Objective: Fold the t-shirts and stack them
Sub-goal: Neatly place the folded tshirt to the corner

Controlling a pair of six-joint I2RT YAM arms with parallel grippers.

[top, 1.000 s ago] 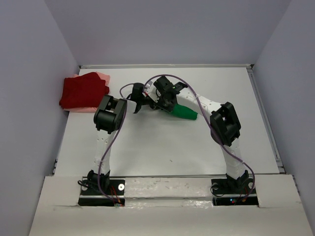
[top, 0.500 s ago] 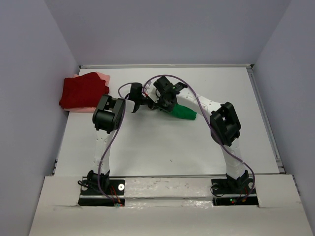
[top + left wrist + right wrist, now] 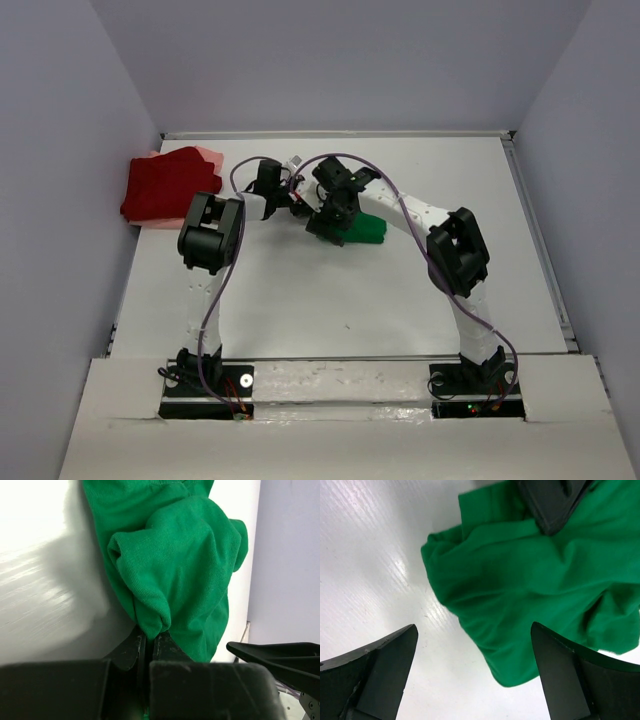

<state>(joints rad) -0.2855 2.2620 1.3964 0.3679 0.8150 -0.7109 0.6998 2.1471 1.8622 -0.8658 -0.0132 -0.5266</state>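
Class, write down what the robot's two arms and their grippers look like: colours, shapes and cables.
The left arm and right arm both have white links with bulky black joint housings and stand on black bases. A thin purple cable loops loosely along each arm. The left gripper and right gripper have matte black, wedge-shaped fingers. No markings are legible.

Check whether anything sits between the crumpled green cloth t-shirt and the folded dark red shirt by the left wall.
Nothing lies on the white table between the green t-shirt and the dark red shirt; only the left arm itself crosses that stretch.
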